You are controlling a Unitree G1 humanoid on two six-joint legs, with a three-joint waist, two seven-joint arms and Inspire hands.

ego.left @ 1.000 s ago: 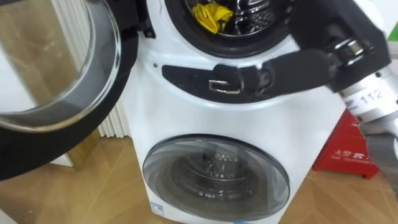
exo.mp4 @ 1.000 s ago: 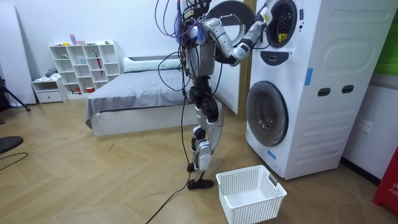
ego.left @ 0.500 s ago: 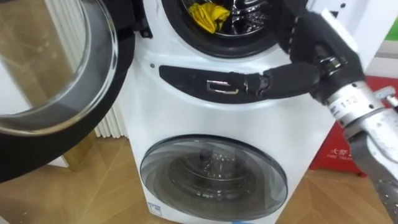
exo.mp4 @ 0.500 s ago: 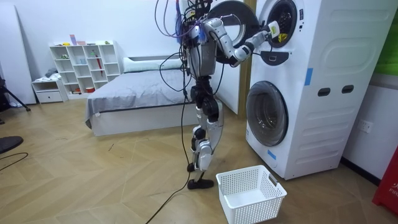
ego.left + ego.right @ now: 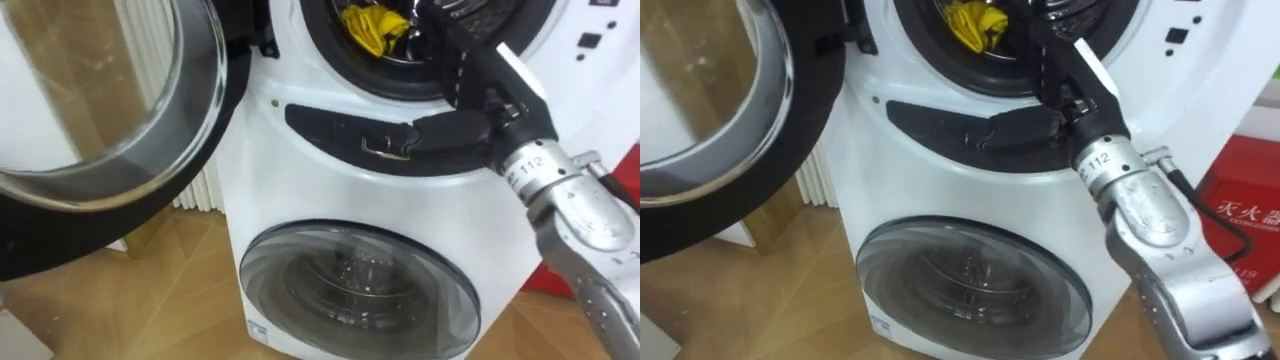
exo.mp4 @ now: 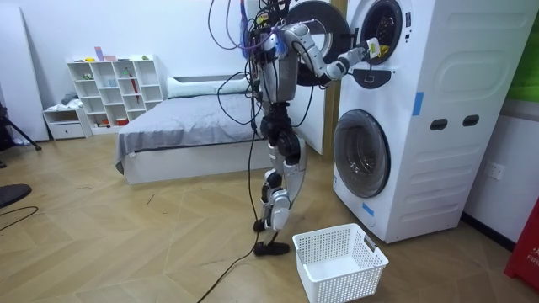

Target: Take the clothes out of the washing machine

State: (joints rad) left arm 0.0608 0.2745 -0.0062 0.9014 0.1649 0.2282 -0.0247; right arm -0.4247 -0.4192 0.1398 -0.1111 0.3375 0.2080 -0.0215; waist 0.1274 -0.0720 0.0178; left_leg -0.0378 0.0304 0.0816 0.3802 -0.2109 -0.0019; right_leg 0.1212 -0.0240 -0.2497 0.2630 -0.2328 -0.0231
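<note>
Robot stands at stacked washing machine, right hand reaching into upper drum; grip cannot be told. Yellow cloth lies crumpled just left of hand. Looks light, limp; pinch bunched top fold.

The room had a pale wooden floor laid in herringbone and a plain white wall, all evenly lit. Against that wall stood a white cubby shelf with small things in its compartments, a low white cabinet just beside it, and a bed under a grey cover. A white ribbed radiator stood by a wooden upright, and at the room view's right a green panel sat above a white wall socket, with a red box low beside it.
</note>
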